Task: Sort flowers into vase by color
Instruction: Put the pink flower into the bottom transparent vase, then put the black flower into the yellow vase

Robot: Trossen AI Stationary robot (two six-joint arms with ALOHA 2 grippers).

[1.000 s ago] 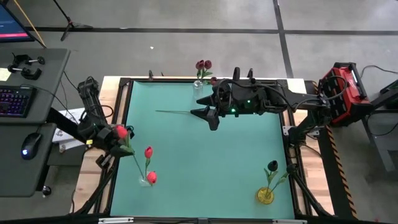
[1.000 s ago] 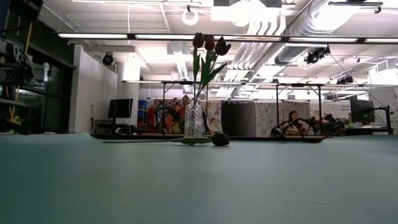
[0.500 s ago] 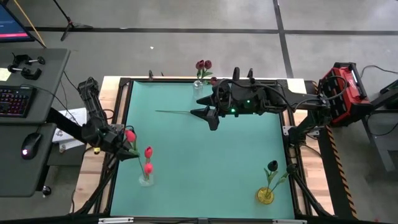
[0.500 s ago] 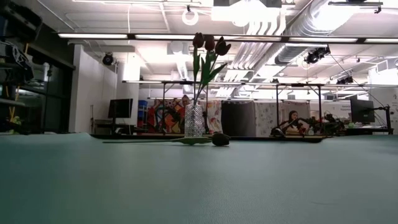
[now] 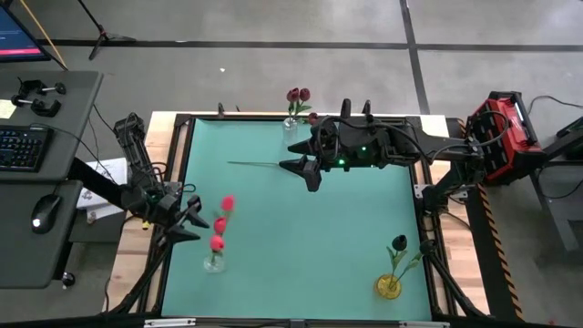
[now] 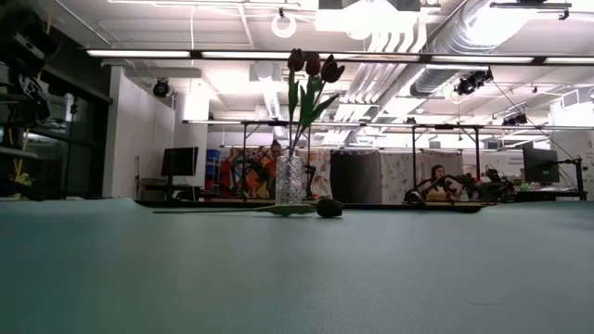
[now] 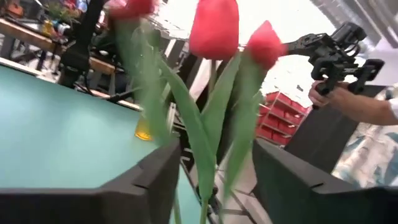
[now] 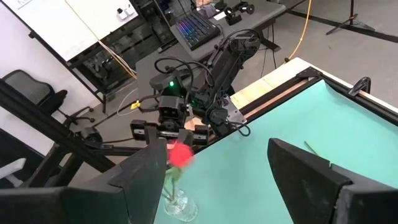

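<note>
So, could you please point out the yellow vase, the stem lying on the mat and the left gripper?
Yellow vase (image 5: pixel 389 287): high view, on its round body.
Lying stem (image 5: pixel 260 165): high view, mid-stem.
Left gripper (image 5: pixel 191 221): high view, between its open fingertips.

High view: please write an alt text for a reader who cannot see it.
On a green table, the open left gripper sits beside a clear vase of red flowers. The right gripper waits open near a loose flower.
</note>
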